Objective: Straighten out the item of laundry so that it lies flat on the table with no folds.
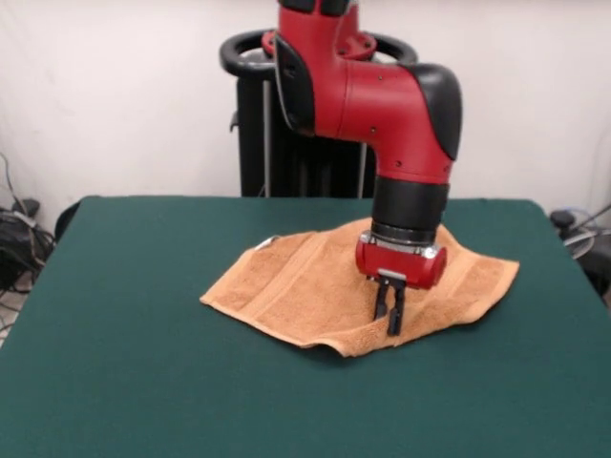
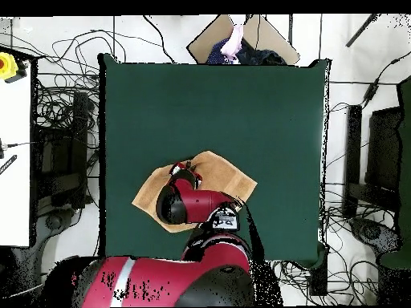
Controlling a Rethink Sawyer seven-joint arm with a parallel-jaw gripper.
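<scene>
step: mid-straighten | gripper (image 1: 389, 324) fingers pinching a fold of the towel, tips down on towel (image 1: 315, 286) near its front edge | towel mid-table (image 1: 124, 363), still rumpled | next – probably drag the edge outward

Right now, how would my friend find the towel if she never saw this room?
Look at the big dark green table. Under the red arm's black fingers lies the towel, tan-orange and fuzzy. It's the only cloth there, rumpled, with a tiny white tag at one corner.
</scene>
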